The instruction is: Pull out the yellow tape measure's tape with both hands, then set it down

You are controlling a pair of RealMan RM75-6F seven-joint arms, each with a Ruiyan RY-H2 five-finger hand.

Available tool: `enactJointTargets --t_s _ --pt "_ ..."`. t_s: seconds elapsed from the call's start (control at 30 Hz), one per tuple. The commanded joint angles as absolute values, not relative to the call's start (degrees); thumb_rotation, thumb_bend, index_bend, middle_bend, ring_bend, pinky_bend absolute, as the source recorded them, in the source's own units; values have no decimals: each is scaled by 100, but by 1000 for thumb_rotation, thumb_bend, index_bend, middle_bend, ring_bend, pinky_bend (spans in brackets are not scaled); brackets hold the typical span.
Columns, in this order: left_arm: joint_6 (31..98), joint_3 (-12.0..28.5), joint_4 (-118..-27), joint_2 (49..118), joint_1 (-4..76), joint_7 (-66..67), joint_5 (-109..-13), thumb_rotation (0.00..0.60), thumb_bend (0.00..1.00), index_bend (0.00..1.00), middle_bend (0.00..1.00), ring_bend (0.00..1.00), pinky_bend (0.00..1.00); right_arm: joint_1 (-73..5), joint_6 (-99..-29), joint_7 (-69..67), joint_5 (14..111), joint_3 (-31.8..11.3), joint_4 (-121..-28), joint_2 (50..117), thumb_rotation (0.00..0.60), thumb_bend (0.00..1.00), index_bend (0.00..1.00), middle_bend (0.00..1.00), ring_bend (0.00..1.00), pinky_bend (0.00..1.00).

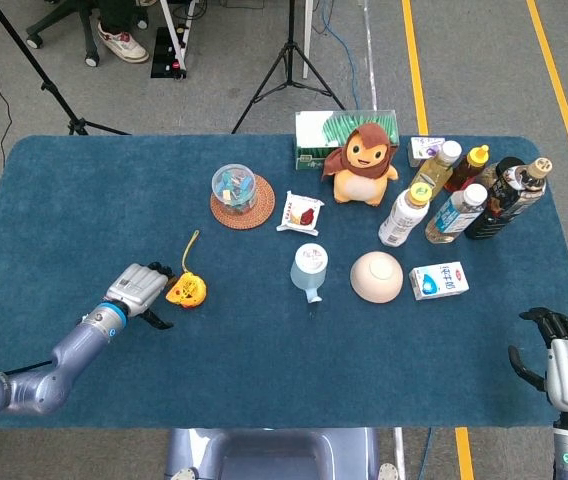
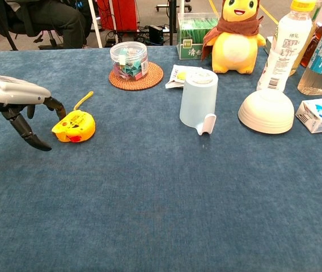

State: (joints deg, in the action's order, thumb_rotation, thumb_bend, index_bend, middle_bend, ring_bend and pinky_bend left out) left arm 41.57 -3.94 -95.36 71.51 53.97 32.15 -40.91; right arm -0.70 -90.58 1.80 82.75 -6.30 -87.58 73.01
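The yellow tape measure (image 1: 186,291) (image 2: 74,126) lies on the blue table's left part, a short length of yellow tape (image 1: 193,250) (image 2: 83,100) sticking out toward the back. My left hand (image 1: 139,289) (image 2: 15,102) is right beside its left side. The fingertips (image 2: 58,107) touch the case's upper left, while the thumb hangs apart below, with nothing held between them. My right hand (image 1: 567,361) hovers at the table's near right corner, fingers apart and holding nothing; the chest view does not show it.
Behind the tape measure a clear jar (image 1: 235,187) stands on a woven coaster. A light-blue upturned cup (image 1: 308,268), an upturned bowl (image 1: 376,275), a small carton (image 1: 438,280), a plush toy (image 1: 363,165) and several bottles (image 1: 464,195) fill the middle and back right.
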Motion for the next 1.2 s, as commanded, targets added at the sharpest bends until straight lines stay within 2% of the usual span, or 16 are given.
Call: enactJointTargets --t_s 0.03,0.37,0.53,0.67,0.77,0.87,0.93,1.03,1.2 --pt "4287 -566 -9808 7004 5390 3341 -4059 401 120 228 180 123 302 -59 -9066 144 8283 -630 -8763 7288 553 356 300 272 246 226" --pt "4588 -832 -10647 6654 5301 3427 -4366 400 119 232 179 123 305 -43 -9089 103 8328 -630 -8779 7263 552 357 300 272 246 227" --pt "4728 -708 -10833 6534 5118 3061 -5131 400 120 238 180 123 305 -35 -9100 85 8353 -626 -8787 7259 551 357 300 272 246 228" --pt "5127 -505 -10599 6654 4897 2726 -6058 409 123 241 180 123 305 -20 -9113 65 8353 -626 -8778 7260 551 357 299 272 246 230" --pt "5479 -401 -10136 6905 4771 2629 -6753 449 130 241 180 123 299 -7 -9124 51 8351 -626 -8769 7265 553 356 300 272 246 231" --pt "5593 -348 -9725 7107 4743 2693 -7067 555 137 240 180 112 281 4 -9140 49 8346 -632 -8763 7274 553 356 300 272 247 231" --pt "5545 -332 -9589 7152 4755 2812 -7061 594 143 203 164 68 257 11 -9148 46 8351 -630 -8771 7268 553 357 300 272 246 232" --pt "5450 -343 -9495 7156 4767 3072 -6960 600 147 135 94 7 215 17 -9149 54 8348 -631 -8770 7272 553 357 300 272 247 232" --pt "5389 -364 -9441 7179 4726 3441 -6760 599 149 84 22 0 161 22 -9150 70 8337 -642 -8778 7269 553 357 300 272 247 233"
